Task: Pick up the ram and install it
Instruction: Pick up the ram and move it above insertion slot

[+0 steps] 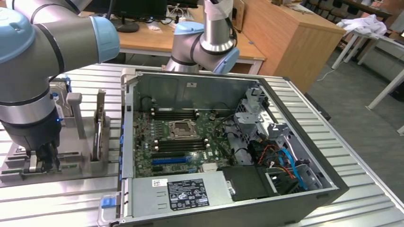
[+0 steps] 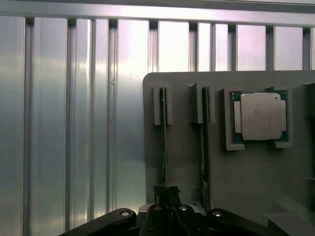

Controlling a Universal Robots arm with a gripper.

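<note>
The table [image 1: 57, 201] is of ribbed metal, with long grooves; a grey holder [image 1: 71, 163] stands on it at the exterior view's left; just beside it, an open computer case [image 1: 287, 208] lies on its side.

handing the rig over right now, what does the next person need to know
Pincer: shut on the ram, near the middle.
Ram: on edge in its slot of the grey holder, which sits to the exterior view's left of the open case.
Second stick is in the next slot, processor in its pocket.
Done: grasp made.
Left: ram not yet lifted out, not yet fitted to the board.
</note>
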